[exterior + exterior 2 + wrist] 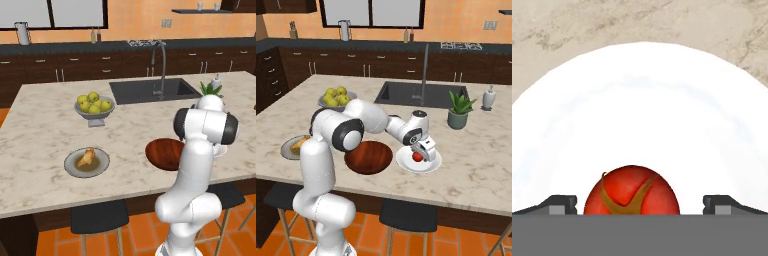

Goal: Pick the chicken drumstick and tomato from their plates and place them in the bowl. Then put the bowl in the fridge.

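1. Small round glossy red tomato (631, 191): sits on the plain white round plate (642, 115), bottom centre of the hand view; its brownish-green top faces the camera. Round, with no long axis to tell. In the right base view it lies right of centre.
2. Two-finger claw (424, 154): jaws stand wide apart, one dark tip on each side of the tomato, neither touching it, nothing held. It hangs low over the white plate.
3. Small golden-tan lumpy chicken drumstick (86, 159): lies on the grey round plate with brownish centre (72, 161), lower left of the left base view; long axis runs from lower left to upper right of the frame.
4. Wide shallow bowl of dark reddish-brown wood (369, 157): centre of the right base view, between the two plates, just beside the white one.
5. Pale marbled stone surface (45, 125): carries both plates and the wooden bowl.
6. Grey footed bowl of yellow-green apples (94, 106): above the grey plate in the left base view.
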Robot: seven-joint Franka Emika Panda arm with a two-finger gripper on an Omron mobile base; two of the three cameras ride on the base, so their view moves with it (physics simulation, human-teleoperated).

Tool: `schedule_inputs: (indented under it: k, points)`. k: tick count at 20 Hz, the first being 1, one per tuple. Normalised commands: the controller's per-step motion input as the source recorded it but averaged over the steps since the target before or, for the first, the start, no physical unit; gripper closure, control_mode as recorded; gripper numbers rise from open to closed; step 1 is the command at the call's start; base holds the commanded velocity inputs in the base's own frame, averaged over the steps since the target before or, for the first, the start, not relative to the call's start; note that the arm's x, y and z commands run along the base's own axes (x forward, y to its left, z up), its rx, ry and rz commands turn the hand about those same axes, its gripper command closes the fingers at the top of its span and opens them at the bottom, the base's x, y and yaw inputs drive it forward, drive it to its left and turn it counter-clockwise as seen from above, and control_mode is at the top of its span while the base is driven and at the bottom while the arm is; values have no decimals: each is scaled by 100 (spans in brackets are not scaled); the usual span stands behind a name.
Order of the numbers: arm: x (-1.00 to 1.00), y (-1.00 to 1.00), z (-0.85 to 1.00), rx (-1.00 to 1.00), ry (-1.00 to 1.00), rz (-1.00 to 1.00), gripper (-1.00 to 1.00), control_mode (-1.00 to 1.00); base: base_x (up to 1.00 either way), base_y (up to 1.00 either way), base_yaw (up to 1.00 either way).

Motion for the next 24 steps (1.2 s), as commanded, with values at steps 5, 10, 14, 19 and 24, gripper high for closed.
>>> schedule_inputs:
  k: [5, 10, 14, 19, 24]
  points:
    - [19, 18, -25, 0, 0, -1, -100, -100, 0, 0, 0]
    - [0, 19, -34, 2, 0, -5, -100, -100, 0, 0, 0]
    - [-4, 30, -34, 4, 0, -8, -100, -100, 0, 0, 0]
    - [-26, 13, -39, 5, 0, -10, -100, -100, 0, 0, 0]
    - [-27, 25, -23, 3, 0, -11, -100, -100, 0, 0, 0]
